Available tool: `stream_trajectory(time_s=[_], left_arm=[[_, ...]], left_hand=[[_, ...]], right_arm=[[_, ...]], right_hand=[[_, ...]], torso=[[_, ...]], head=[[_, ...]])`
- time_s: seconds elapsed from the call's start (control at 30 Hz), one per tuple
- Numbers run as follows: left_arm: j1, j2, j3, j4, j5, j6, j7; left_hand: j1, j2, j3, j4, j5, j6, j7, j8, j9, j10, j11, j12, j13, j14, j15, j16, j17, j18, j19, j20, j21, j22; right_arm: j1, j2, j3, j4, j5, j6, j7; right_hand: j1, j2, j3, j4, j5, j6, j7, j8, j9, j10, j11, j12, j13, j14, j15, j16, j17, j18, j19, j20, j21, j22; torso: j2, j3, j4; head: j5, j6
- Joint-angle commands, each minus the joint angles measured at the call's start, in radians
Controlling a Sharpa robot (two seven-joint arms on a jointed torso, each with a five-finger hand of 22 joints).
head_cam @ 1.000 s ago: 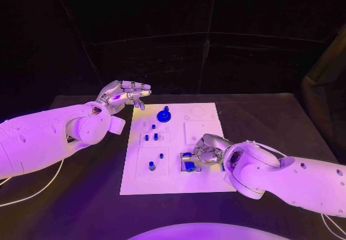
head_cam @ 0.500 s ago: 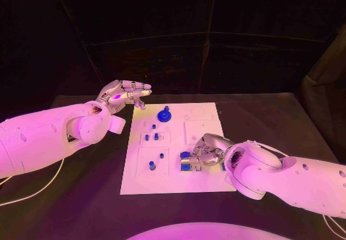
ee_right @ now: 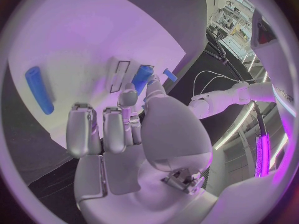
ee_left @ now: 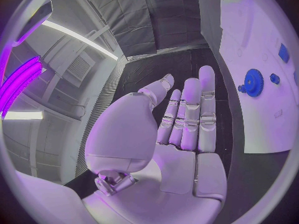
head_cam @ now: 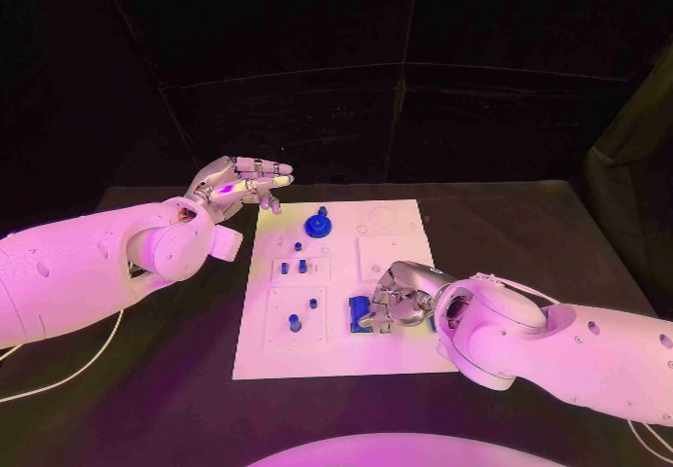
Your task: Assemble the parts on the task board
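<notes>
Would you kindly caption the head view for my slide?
Right hand touches a blue part at the task board; left hand hovers empty beside it.

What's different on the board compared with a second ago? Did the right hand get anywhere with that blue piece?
The right hand touches the blue part as before, and the part still lies low at its slot on the task board. The left hand has stayed raised beside the board's far left corner, holding nothing. The blue gear and the small pegs have not moved.
</notes>
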Motion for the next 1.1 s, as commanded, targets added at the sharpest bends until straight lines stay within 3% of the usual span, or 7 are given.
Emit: stream_trajectory(time_s=[0.03,0.37,0.5,0.6,0.7,0.93,1.1], left_arm=[[0.001,0.0,0.001,0.001,0.004,0.012,0.003],[0.001,-0.003,0.001,0.002,0.004,0.013,0.001],[0.001,-0.004,0.001,0.002,0.004,0.013,0.001],[0.001,-0.005,0.0,0.002,0.004,0.013,0.001],[0.001,-0.004,0.0,0.001,0.004,0.014,0.001],[-0.001,0.0,0.0,-0.001,0.004,0.015,0.0],[-0.001,0.0,0.0,-0.001,0.004,0.016,0.0]], left_hand=[[0.001,0.008,-0.006,-0.002,0.001,-0.009,0.001,0.004,-0.001,-0.008,0.001,0.004,-0.001,-0.007,0.003,0.001,-0.001,0.013,-0.008,0.002,-0.003,-0.001],[0.001,0.008,-0.006,-0.002,0.001,-0.009,0.001,0.004,-0.001,-0.008,0.001,0.004,-0.001,-0.007,0.003,0.001,-0.001,0.013,-0.008,0.002,-0.003,-0.001],[0.001,0.008,-0.006,-0.002,0.001,-0.009,0.001,0.004,-0.001,-0.008,0.001,0.004,-0.001,-0.007,0.003,0.001,-0.001,0.013,-0.008,0.002,-0.003,-0.001],[0.001,0.008,-0.006,-0.002,0.001,-0.009,0.001,0.004,-0.001,-0.009,0.001,0.005,-0.001,-0.007,0.003,0.002,-0.001,0.013,-0.008,0.002,-0.003,-0.001],[0.001,0.008,-0.006,-0.002,0.001,-0.01,0.001,0.004,-0.001,-0.009,0.001,0.005,-0.001,-0.008,0.003,0.002,-0.002,0.013,-0.008,0.002,-0.004,-0.001],[0.001,0.008,-0.006,-0.002,0.001,-0.01,0.001,0.004,-0.001,-0.009,0.001,0.005,-0.001,-0.008,0.003,0.002,-0.002,0.013,-0.008,0.002,-0.004,-0.001],[0.002,0.009,-0.006,-0.002,0.001,-0.01,0.001,0.004,-0.001,-0.01,0.001,0.005,-0.001,-0.008,0.003,0.002,-0.002,0.013,-0.008,0.002,-0.004,-0.001]], right_arm=[[0.001,0.001,0.0,-0.001,-0.056,0.033,0.0],[0.001,-0.015,0.0,0.007,-0.019,0.04,0.015],[0.001,-0.052,0.0,0.021,0.048,-0.053,0.115],[0.001,-0.087,0.0,0.037,0.108,-0.126,0.204],[0.002,-0.124,0.0,0.05,0.141,-0.15,0.242],[0.003,-0.242,0.0,0.059,0.105,-0.032,0.194],[0.004,-0.298,0.0,0.069,0.015,0.004,0.135]], right_hand=[[0.012,0.005,-0.001,-0.008,0.006,0.001,-0.005,0.005,0.003,0.004,-0.002,0.005,0.003,0.049,-0.002,0.004,0.002,-0.009,0.004,-0.006,0.003,0.053],[-0.043,-0.01,-0.05,0.028,0.041,-0.012,-0.002,0.003,0.011,-0.001,0.002,-0.011,-0.005,0.047,0.001,-0.002,-0.005,-0.007,-0.003,-0.004,-0.005,0.043],[-0.07,-0.013,-0.06,0.076,0.049,-0.029,0.003,-0.007,0.014,-0.01,0.006,-0.03,-0.015,0.045,0.004,-0.01,-0.013,-0.004,-0.012,-0.001,-0.014,0.031],[-0.051,0.009,-0.052,0.077,0.097,-0.032,0.004,-0.011,0.015,-0.001,0.006,-0.008,0.004,0.048,0.004,-0.003,0.0,-0.005,-0.007,0.0,-0.01,0.038],[-0.058,0.003,-0.062,0.083,0.079,-0.048,0.009,-0.022,0.012,-0.008,0.011,-0.021,-0.004,0.047,0.007,-0.007,-0.005,-0.004,-0.011,0.001,-0.013,0.033],[-0.008,0.03,-0.053,0.061,0.077,-0.052,0.014,-0.038,0.008,-0.029,0.015,-0.072,-0.039,0.044,0.012,-0.018,-0.016,-0.001,-0.018,0.007,-0.022,0.022],[0.025,0.04,-0.056,0.046,0.139,-0.045,0.014,-0.047,0.005,-0.019,0.014,-0.063,-0.03,0.047,0.011,-0.01,-0.002,-0.005,-0.008,0.006,-0.013,0.036]], torso=[[0.001,-0.0003,-0.0002],[0.0,-0.0003,0.0007],[0.0,0.0003,0.0007],[0.0,0.0,0.0005],[-0.001,0.0005,-0.0017],[0.0,-0.0008,0.0012],[0.001,0.0006,-0.0003]], head=[[0.001,-0.002],[0.001,-0.004],[-0.001,-0.001],[-0.007,0.003],[-0.009,0.009],[-0.045,0.019],[-0.052,0.021]])
